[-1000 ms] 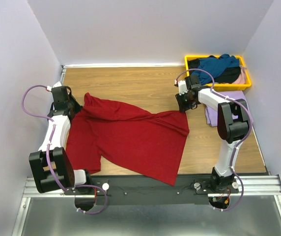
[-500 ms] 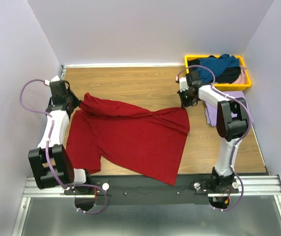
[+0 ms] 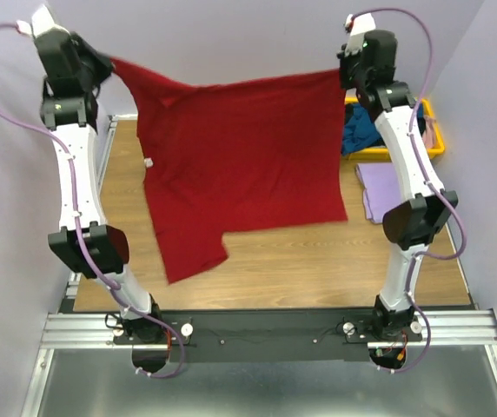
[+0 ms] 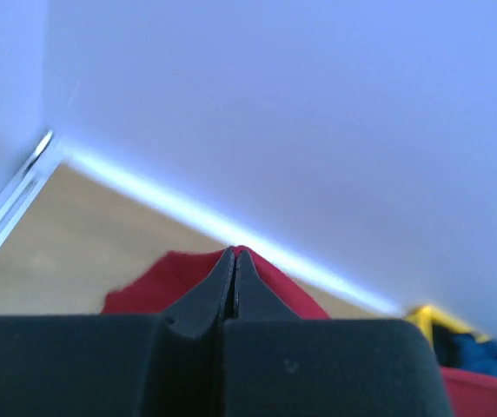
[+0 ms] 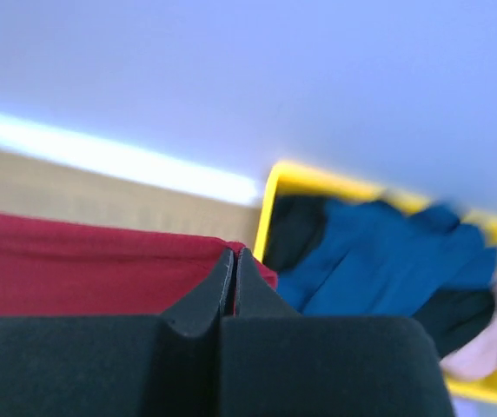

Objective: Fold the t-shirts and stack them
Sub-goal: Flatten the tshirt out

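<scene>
The wooden bench (image 3: 266,269) fills the middle of the overhead view, and most of it is screened by the dark red t-shirt (image 3: 240,165), which is lifted off the surface and hangs spread like a curtain between the two arms, its top edge running from 10 o'clock to 1 o'clock and its lowest corner dangling toward 7 o'clock above the wood. The left arm (image 3: 75,174) stands tall along the 9 o'clock side and the right arm (image 3: 414,156) along the 3 o'clock side, both reaching high toward the back wall. At 2 o'clock on the bench sits a yellow tray (image 5: 268,204) holding a teal blue shirt (image 5: 379,261), a black one (image 5: 296,230) and a blurred patch of pale pink cloth (image 5: 483,347). Just at the 6 o'clock side of the tray a lavender shirt (image 3: 379,187) lies flat on the wood, partly behind the right arm. The left tool (image 4: 235,261) has its fingers pressed together, pinching the red shirt's upper corner by the sleeve; the right tool (image 5: 235,261) is likewise clamped tight on the opposite upper corner, red cloth showing just past its tips. A small white label (image 3: 147,162) shows on the shirt's left edge
</scene>
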### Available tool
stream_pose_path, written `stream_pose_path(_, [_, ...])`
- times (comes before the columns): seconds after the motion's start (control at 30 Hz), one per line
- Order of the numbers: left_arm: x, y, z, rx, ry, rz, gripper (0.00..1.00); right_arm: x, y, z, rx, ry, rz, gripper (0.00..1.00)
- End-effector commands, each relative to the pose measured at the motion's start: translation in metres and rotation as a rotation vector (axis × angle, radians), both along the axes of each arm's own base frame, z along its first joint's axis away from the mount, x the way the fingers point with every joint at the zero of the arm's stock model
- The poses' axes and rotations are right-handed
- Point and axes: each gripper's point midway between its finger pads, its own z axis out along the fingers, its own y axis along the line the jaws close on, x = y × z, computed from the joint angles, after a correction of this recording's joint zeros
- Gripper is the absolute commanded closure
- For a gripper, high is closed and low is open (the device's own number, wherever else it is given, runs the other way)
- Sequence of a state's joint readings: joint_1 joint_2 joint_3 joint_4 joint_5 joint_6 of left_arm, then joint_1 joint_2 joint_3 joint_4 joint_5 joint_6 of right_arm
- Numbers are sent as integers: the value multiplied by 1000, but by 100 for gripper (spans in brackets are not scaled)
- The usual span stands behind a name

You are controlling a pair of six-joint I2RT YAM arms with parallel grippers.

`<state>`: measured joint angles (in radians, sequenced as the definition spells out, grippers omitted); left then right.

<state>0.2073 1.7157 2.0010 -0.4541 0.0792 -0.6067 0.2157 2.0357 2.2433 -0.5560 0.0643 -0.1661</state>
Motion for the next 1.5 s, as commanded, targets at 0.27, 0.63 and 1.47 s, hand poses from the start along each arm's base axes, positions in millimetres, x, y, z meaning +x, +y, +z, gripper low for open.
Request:
stream_pose_path(0.27, [-147, -46, 262, 91, -682, -146, 100, -110, -34, 229, 84, -504, -39, 99])
stream_pose_path(0.63, [-311, -27, 303, 315, -830, 207, 100, -245, -30, 248, 117, -577, 146, 99])
stream_pose_path(1.47, [-116, -31, 111, 394, -326, 106, 100, -130, 14, -10, 117, -106, 225, 99])
